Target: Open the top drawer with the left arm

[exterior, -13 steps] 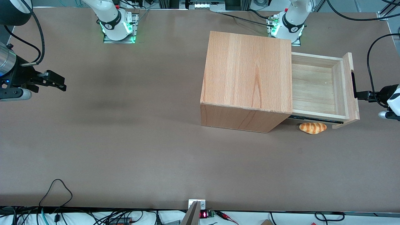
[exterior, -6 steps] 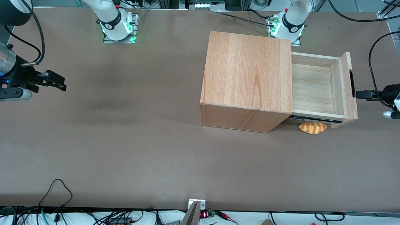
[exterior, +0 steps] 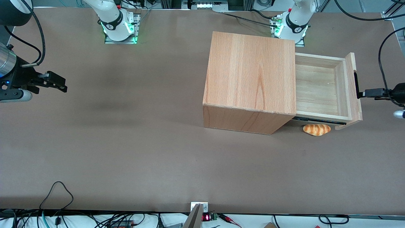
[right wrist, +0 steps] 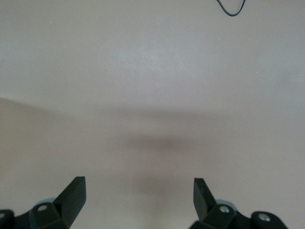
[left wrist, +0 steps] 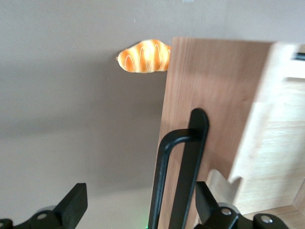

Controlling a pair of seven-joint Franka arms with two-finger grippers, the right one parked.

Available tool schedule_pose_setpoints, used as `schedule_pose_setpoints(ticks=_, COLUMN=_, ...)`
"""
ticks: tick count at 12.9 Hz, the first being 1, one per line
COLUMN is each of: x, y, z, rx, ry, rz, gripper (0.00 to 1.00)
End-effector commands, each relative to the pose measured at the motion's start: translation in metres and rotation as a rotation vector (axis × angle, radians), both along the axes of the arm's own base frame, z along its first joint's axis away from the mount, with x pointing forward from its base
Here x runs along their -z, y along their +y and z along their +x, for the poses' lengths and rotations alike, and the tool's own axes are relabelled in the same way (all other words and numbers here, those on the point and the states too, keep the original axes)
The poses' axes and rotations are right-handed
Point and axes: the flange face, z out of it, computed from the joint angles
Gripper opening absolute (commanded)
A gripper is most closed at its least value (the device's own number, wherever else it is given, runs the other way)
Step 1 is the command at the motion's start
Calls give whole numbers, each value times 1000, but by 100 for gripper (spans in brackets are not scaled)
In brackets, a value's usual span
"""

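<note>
Standing pulled well out of the big beech cube cabinet (exterior: pixel 251 84), the shallow light-wood top drawer (exterior: pixel 319 90) shows its pale plank floor bare to the front camera. Its flat wooden front carries a slim black handle (exterior: pixel 356 85), and a black metal side rail (exterior: pixel 318 120) runs under the drawer's nearer wall. The cabinet sits toward the working arm's end of the brown table (exterior: pixel 126 142). A small orange-and-cream striped bread roll (exterior: pixel 316 129) lies on the table just beside the rail, nearer to the front camera than the drawer; in the wrist view the drawer front cuts off one end of it (left wrist: pixel 143 56).

The left arm's black two-finger gripper (exterior: pixel 373 93) hangs in front of the drawer, level with the handle, its tip close to the handle or touching it; the front view does not settle which. Most of the arm is cut off by the frame edge. From the wrist camera the gripper (left wrist: pixel 140 210) has its fingers spread wide apart, with the handle's bar (left wrist: pixel 178 176) between them and clear of one finger; whether the other touches it cannot be told. Only the fingertips (left wrist: pixel 76 202) show there, and the drawer's inside is blurred.
</note>
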Motion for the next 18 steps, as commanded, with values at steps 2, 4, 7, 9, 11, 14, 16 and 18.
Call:
schedule_pose_setpoints(ticks=2, x=-56, y=-9, z=9, rx=35, ry=-45, rz=7, gripper=100)
schedule_pose_setpoints(ticks=4, x=-81, y=-32, z=6, rx=72, ry=-36, rz=4, gripper=100)
schedule_pose_setpoints(ticks=7, x=-112, y=-79, z=1, rx=67, ry=-27, rz=34, gripper=100)
schedule_pose_setpoints(ticks=9, x=-139, y=-131, z=-1, rx=97, ry=-49, rz=96, gripper=100)
schedule_pose_setpoints(ticks=11, x=-164, y=-182, z=-10, rx=69, ry=-63, rz=167, gripper=100)
schedule_pose_setpoints(ticks=14, x=-183, y=-227, z=-23, rx=17, ry=-70, rz=214, gripper=100)
schedule_pose_setpoints(ticks=16, x=-183, y=-222, z=-26, rx=-16, ry=-78, rz=226, gripper=100)
schedule_pose_setpoints(ticks=18, x=-183, y=-214, z=-36, rx=-35, ry=-97, rz=225, gripper=100)
